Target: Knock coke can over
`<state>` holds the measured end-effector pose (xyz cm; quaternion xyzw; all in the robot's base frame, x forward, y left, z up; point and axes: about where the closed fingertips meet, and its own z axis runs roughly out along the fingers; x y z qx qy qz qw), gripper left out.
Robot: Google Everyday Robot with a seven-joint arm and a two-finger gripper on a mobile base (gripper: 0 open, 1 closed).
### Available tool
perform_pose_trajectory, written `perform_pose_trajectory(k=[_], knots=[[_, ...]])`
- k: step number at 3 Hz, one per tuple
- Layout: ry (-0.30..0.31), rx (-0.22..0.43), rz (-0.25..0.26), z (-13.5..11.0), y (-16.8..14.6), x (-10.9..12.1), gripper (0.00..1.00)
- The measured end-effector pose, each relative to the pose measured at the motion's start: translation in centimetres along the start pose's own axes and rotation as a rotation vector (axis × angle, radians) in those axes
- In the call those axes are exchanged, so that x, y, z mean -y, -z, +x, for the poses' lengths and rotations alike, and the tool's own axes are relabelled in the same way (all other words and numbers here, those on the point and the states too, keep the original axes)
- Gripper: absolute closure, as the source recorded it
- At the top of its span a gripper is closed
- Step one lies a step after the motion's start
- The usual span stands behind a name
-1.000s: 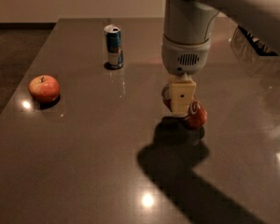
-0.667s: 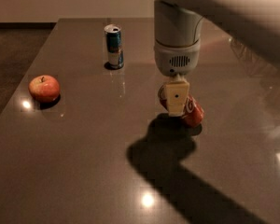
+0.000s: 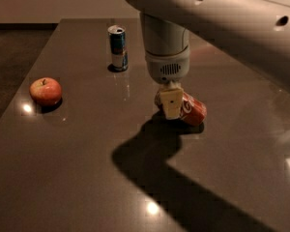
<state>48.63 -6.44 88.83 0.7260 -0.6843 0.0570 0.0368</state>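
Well, eyes on the coke can [image 3: 192, 111] first: not upright, lying slanted on its side on the dark bench [image 3: 77, 178], a little right of centre, red body and white script turned toward the camera. Looks tipped, or as good as. Hard to say whether resting flat on the bench or propped partly against the claw. Right up against the can's left end, touching, the claw [image 3: 171, 103], hanging low beneath the thick pale arm [image 3: 166, 47]. Cannot tell whether wide or narrow, or whether clamped on the can at all; covers part of it from this angle. Further out, at the back left, the taller blue-and-silver can [image 3: 118, 48], standing upright and well apart from the action. Over by the left edge, a red apple [image 3: 46, 91], well apart too, untouched by the look of it. Judging the task: knock-over essentially done. Left to do, probably, only backing the claw clear and confirming a settled can, not a rolling one.
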Motion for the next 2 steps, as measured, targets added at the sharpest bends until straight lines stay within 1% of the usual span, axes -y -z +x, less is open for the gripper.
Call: perform_pose_trajectory(k=[1, 2], knots=[[0.024, -0.015, -0.017, -0.75, -0.72, -0.45, 0.0], [0.025, 0.007, 0.012, -1.39, -0.84, 0.3, 0.0]])
